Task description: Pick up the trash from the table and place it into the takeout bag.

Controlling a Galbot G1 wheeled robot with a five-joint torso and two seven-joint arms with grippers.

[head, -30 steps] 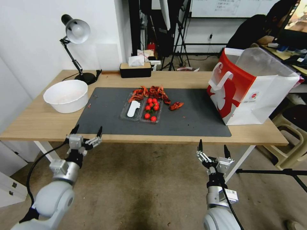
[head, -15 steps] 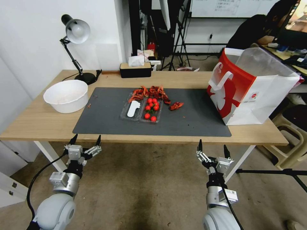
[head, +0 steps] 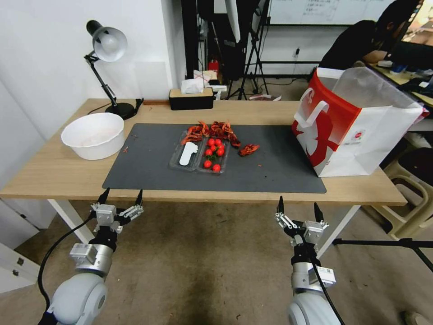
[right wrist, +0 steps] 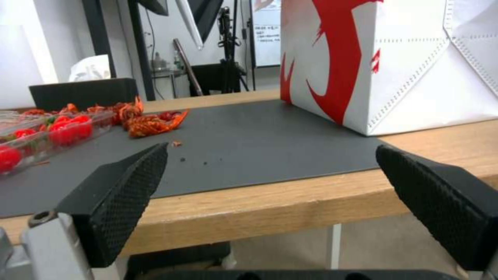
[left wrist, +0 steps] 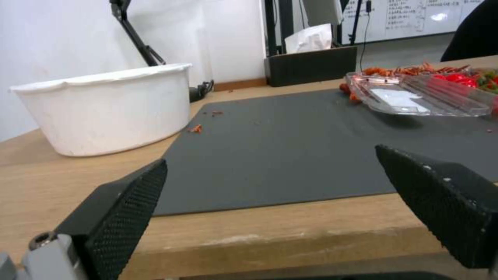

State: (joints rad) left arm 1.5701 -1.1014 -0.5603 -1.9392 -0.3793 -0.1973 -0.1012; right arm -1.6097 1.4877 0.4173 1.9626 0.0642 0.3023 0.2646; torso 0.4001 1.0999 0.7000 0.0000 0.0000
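Note:
On the table [head: 58,174], a dark grey mat [head: 270,167] carries the trash: a heap of red shell scraps [head: 214,130], one loose red piece [head: 248,149], and a clear plastic tray [head: 198,155] with small red tomatoes. The takeout bag [head: 347,131], red and white with loop handles, stands open at the mat's right end and shows close in the right wrist view [right wrist: 373,62]. My left gripper [head: 122,198] hangs open just before the table's front edge, level with it [left wrist: 270,157]. My right gripper [head: 298,205] is open too, level with the edge [right wrist: 272,147].
A white bowl [head: 94,135] sits on the left of the table, a desk lamp [head: 108,45] behind it. A black tissue box [head: 191,97] stands at the back edge. Tripods and a seated person are behind; a stool is at the right.
My left gripper has dropped back and down from the table's front edge. The right gripper has barely shifted. Nothing on the table moved.

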